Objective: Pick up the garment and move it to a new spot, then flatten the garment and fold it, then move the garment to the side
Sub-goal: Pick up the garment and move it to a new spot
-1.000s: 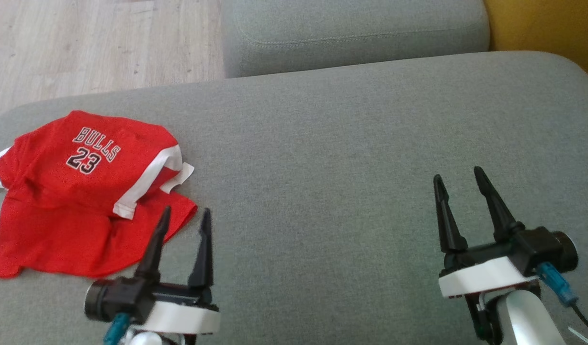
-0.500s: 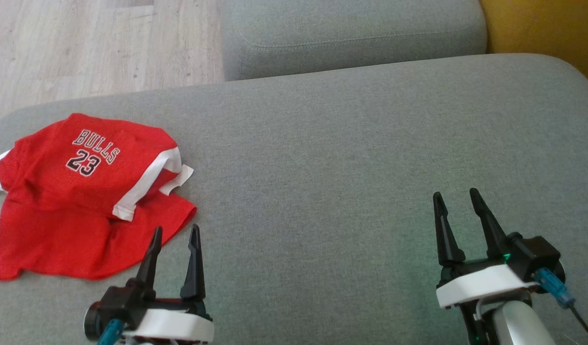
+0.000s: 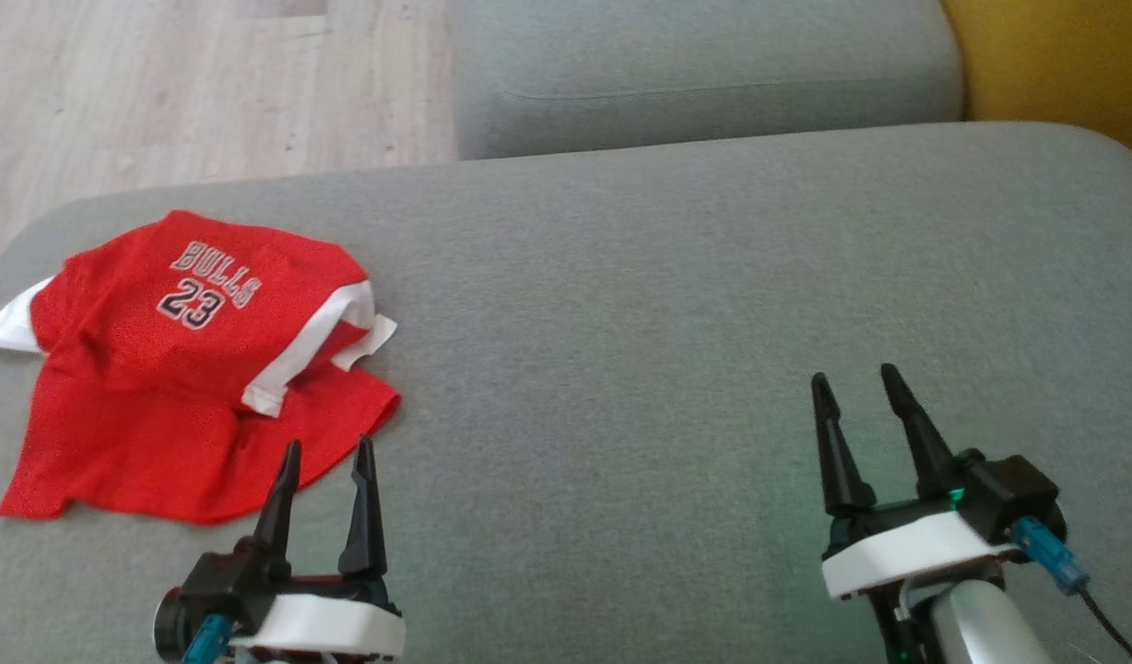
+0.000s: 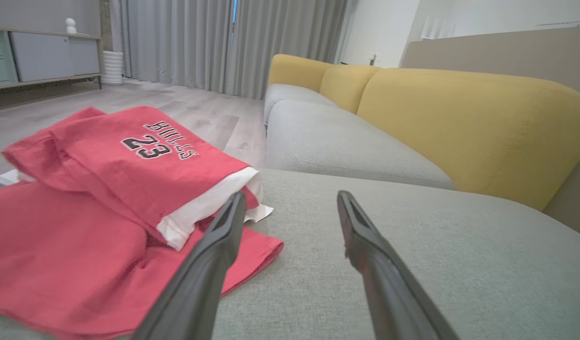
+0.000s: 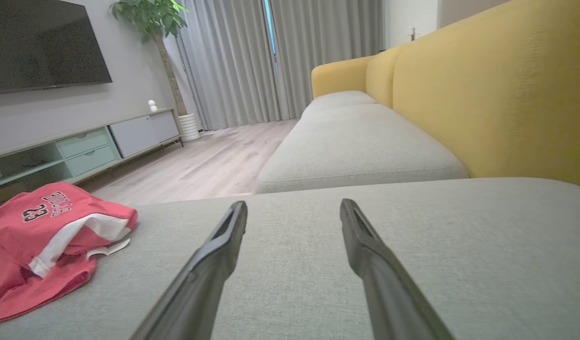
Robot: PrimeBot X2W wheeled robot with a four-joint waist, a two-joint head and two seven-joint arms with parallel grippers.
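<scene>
Garment (image 3: 160,415) lies crumpled at the left of the head view on the grey seat cushion (image 3: 640,295). It is red mesh with white trim, doubled over itself so the lettering "BULLS 23" faces up. The left gripper (image 3: 328,443), at the lower left, has its fingers spread apart near the garment's lower right hem and holds nothing. The right gripper (image 3: 854,373), at the lower right, is likewise spread and empty, well apart from it.

grey sofa seat (image 3: 677,277) with yellow backrest (image 5: 498,85), pale wood floor (image 3: 206,92), grey curtains (image 5: 233,61), wall tv (image 5: 39,42).
</scene>
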